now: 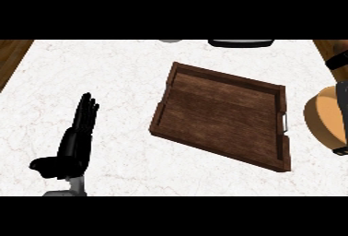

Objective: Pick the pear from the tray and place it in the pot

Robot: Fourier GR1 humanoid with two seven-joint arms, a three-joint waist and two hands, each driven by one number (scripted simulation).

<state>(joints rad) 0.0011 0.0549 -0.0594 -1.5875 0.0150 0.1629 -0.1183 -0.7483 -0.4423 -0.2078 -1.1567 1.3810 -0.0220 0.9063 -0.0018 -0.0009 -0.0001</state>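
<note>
Two hands showing. Left hand (pixel 73 143) resting open, fingers (pixel 85 110) up, left of tray (pixel 217 115). Pear (pixel 323 115) off tray, hanging beyond its right edge, cropped; right hand (pixel 339 62) seemingly curling round it. Pot (pixel 241 43) lying up-left of pear, at far edge; right hand being nearer.

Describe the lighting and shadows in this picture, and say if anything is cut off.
Head view: light is even, no glare on the counter; the tray is shaded darker along its inner far wall; the left hand casts no clear shadow; a tan shape is cut off by the right edge.
</note>
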